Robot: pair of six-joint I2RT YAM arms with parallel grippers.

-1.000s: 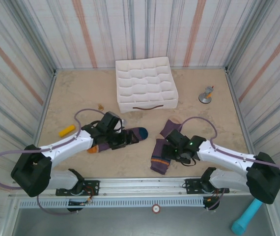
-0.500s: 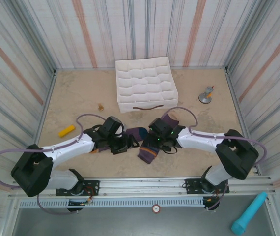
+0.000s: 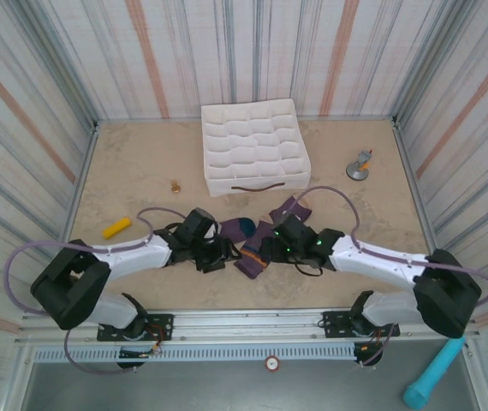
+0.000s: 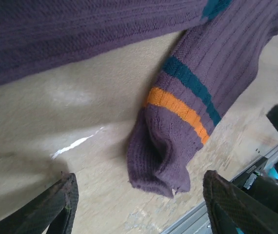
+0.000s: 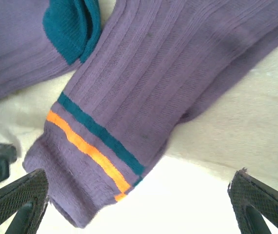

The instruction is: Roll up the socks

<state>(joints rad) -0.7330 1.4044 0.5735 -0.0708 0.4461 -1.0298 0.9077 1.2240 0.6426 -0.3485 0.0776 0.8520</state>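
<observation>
While both arms lie low over the near part of the desk (image 3: 141, 163), the socks (image 3: 246, 244) sit together between them, at about 6 o'clock from the white box (image 3: 252, 145). The first sock (image 3: 231, 229) comes out from under the left arm and points toward 3 o'clock, ending in a teal toe. That toe touches the second sock (image 3: 257, 257), which slants from 1 o'clock down to 7 o'clock. Its cuff, with one orange band and one teal band, lies at the 7 o'clock end.

The left fingers (image 3: 214, 254) are at 9 o'clock from that cuff. In the left wrist view they are spread wide and grip nothing, with the cuff end on the desk between the tips. The right fingers (image 3: 268, 248) are over the second sock, also spread wide and gripping nothing, with the banded cuff between them.

A yellow piece (image 3: 116, 227) lies at 9 o'clock from the socks, well apart. A small metal piece (image 3: 360, 165) stands at 2 o'clock.
</observation>
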